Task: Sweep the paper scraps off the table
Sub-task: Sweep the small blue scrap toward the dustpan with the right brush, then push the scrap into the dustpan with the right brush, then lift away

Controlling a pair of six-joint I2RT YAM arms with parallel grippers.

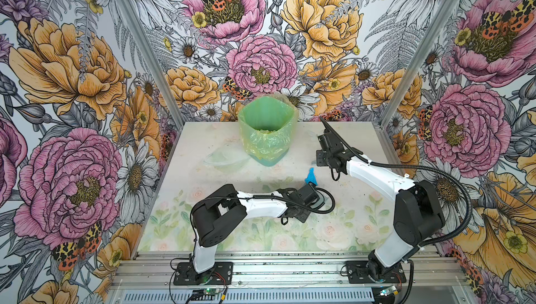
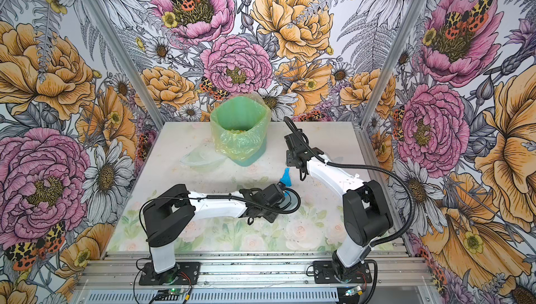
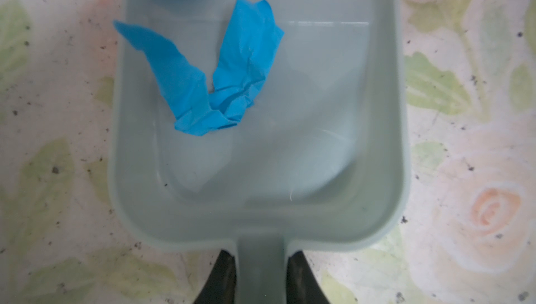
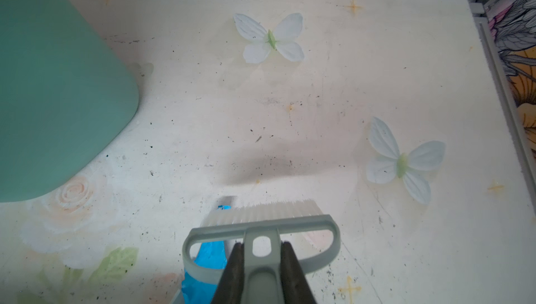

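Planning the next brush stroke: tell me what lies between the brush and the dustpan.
A blue paper scrap lies there, at the mouth of the dustpan, close to the brush; both top views and the right wrist view show it.

A lab test booth: aluminium-framed table boxed in by flower-printed wall panels.
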